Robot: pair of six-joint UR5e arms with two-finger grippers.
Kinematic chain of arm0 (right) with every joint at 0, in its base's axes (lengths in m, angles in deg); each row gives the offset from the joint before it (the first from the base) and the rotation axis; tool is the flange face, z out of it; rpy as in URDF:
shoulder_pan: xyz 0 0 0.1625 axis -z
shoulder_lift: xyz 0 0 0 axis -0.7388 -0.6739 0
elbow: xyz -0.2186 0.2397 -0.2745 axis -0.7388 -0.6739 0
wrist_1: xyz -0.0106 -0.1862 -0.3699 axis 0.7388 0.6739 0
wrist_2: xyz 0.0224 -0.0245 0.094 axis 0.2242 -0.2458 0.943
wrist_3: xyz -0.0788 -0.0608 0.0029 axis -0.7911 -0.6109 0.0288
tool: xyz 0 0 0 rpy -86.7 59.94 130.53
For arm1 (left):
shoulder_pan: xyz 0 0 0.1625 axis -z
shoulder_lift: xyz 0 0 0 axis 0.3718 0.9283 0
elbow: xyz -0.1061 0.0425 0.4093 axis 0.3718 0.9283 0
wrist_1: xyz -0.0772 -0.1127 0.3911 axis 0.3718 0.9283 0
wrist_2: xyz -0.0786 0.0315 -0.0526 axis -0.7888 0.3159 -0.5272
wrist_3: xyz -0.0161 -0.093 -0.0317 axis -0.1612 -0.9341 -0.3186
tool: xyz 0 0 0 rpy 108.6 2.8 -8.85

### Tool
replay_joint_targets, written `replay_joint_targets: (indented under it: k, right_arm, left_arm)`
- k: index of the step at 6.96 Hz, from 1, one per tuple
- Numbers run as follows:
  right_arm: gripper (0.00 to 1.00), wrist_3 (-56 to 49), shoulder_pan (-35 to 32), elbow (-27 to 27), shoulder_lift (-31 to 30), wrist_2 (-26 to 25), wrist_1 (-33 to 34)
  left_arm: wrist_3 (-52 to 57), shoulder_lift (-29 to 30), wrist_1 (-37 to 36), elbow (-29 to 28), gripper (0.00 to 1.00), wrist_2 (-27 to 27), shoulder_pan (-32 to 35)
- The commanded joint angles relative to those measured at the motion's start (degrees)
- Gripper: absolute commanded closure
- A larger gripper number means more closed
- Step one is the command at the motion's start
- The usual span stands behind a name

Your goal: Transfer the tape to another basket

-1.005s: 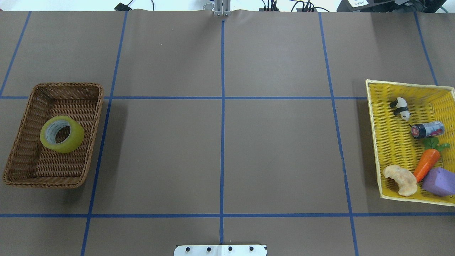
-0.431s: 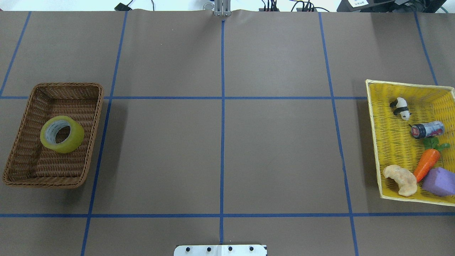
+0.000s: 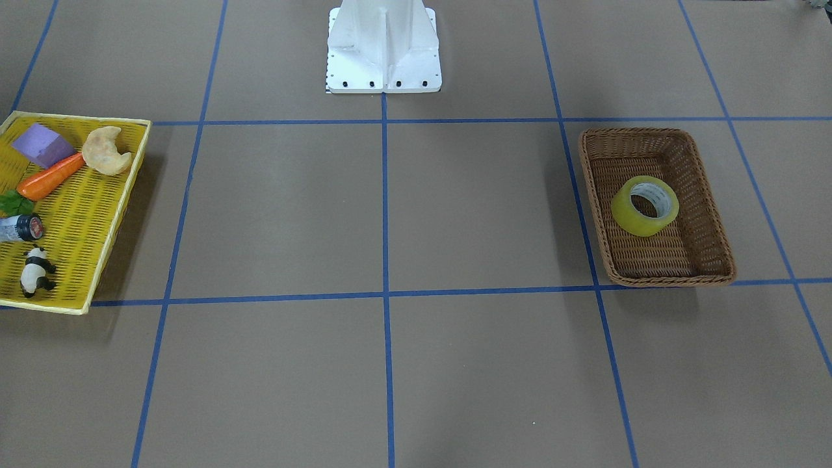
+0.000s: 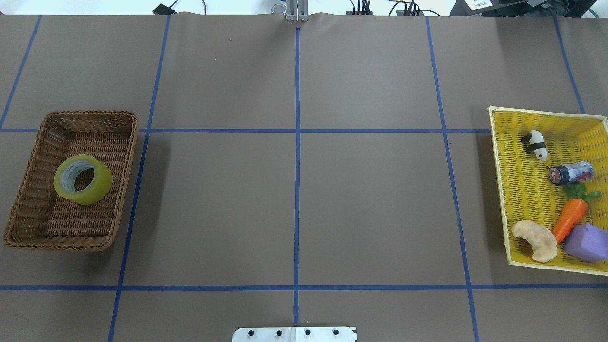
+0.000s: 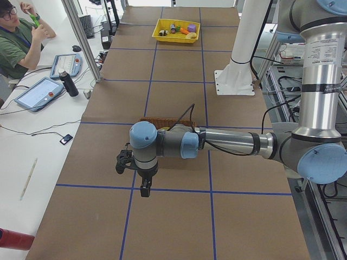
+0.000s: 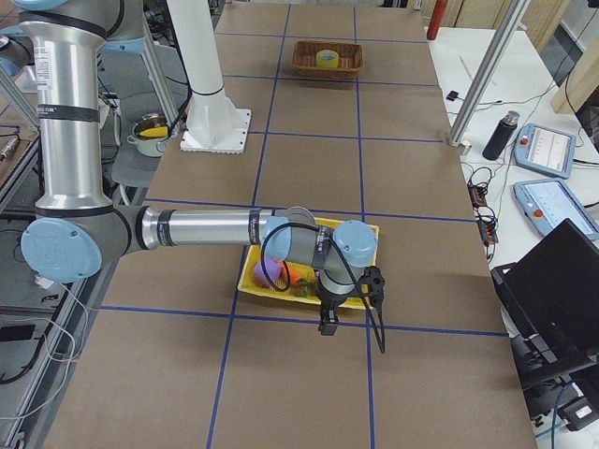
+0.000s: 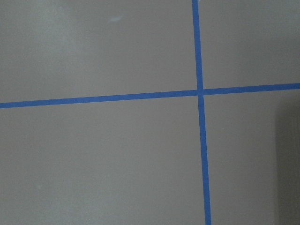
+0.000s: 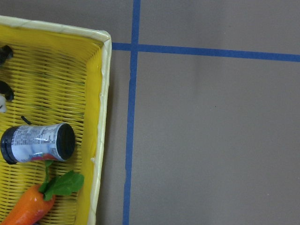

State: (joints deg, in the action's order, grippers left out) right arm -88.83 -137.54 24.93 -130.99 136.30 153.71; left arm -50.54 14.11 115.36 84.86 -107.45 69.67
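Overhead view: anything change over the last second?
Nothing visibly changed. The tape lies in the wicker basket exactly as before, and the yellow tray and the items in it have not shifted. No arm has entered this view.

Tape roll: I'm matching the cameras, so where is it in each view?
Front-facing: tape right of centre, inside the brown basket.
Overhead: left side, mid-height.
Exterior left: not discernible; the left arm covers the basket.
Exterior right: top centre, far end.
Left wrist: absent.
Right wrist: absent.
Shared landmark: the basket around it.
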Motion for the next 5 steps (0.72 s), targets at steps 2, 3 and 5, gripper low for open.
replay_joint_targets:
  k: [2,3,5]
  right_arm:
    - [0.00,0.2,0.0,0.5,0.1,0.1,0.0]
    - [0.00,0.2,0.0,0.5,0.1,0.1,0.0]
    - [0.00,0.2,0.0,0.8,0.1,0.1,0.3]
  left_arm:
    - [0.0,0.0,0.0,-0.1,0.01,0.0,0.0]
    - [0.0,0.0,0.0,-0.1,0.01,0.0,0.0]
    - [0.0,0.0,0.0,-0.1,0.01,0.0,0.0]
